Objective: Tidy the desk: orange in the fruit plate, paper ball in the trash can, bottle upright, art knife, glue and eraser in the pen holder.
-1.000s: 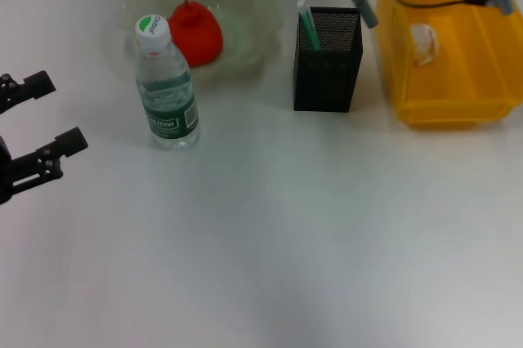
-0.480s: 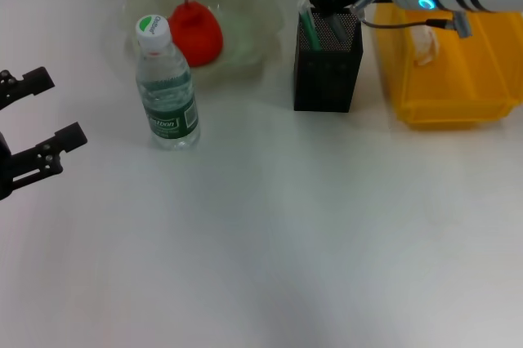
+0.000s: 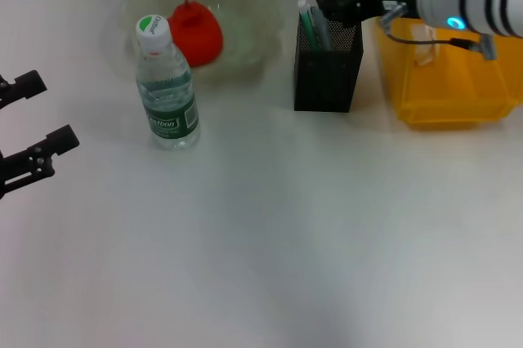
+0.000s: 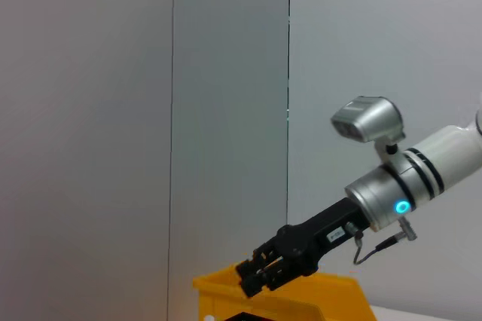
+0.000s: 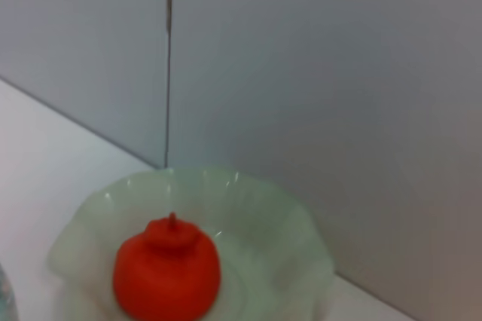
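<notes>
The black mesh pen holder point(image 3: 327, 66) stands at the back middle with a green stick point(image 3: 307, 25) and a greyish one upright in it. My right gripper point(image 3: 337, 6) is just over its rim, reaching in from the right. The orange point(image 3: 196, 31) lies in the pale green fruit plate point(image 3: 249, 5); both also show in the right wrist view, the orange point(image 5: 167, 272) in the plate point(image 5: 301, 230). The bottle point(image 3: 166, 87) stands upright in front of the plate. The paper ball point(image 3: 423, 42) lies in the yellow trash bin point(image 3: 449, 95). My left gripper point(image 3: 41, 115) is open and empty at the far left.
The yellow bin stands close to the right of the pen holder. The left wrist view shows my right gripper point(image 4: 263, 276) above the bin point(image 4: 316, 298), with a grey wall behind. White table point(image 3: 270, 234) lies in front of the objects.
My right gripper has stayed near the pen holder's rim. A greyish stick seen at it now stands in the holder. My left gripper drifted slightly left.
</notes>
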`<state>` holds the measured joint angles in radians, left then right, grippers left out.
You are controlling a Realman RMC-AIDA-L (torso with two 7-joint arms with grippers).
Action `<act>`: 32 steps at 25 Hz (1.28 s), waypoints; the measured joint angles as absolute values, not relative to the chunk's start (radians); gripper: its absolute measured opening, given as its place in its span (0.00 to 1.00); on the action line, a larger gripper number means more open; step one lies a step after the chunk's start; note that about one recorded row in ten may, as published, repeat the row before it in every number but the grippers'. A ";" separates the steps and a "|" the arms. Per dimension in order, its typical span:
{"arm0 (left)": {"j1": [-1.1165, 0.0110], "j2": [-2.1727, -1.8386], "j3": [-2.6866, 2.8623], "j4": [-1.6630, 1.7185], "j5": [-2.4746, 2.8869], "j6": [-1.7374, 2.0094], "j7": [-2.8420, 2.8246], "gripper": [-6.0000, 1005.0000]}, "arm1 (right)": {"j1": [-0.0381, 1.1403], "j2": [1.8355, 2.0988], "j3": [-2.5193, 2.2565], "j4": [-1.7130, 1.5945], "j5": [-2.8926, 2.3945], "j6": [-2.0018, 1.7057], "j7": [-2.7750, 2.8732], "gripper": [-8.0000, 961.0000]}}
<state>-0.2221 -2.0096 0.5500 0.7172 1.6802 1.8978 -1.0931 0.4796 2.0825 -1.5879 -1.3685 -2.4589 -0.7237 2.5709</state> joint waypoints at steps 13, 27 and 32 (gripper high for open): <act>-0.225 -1.991 0.548 0.719 1.685 1.932 -1.215 0.81 | 0.299 2.079 -1.354 -1.473 -1.876 -1.172 1.976 0.68; -0.255 -1.963 0.705 0.705 1.697 1.973 -1.278 0.81 | 0.316 2.076 -0.955 -1.076 -1.843 -1.761 1.445 0.68; -0.283 -1.956 0.698 0.704 1.752 1.973 -1.302 0.81 | 0.316 2.079 -0.959 -1.055 -1.873 -1.770 1.440 0.68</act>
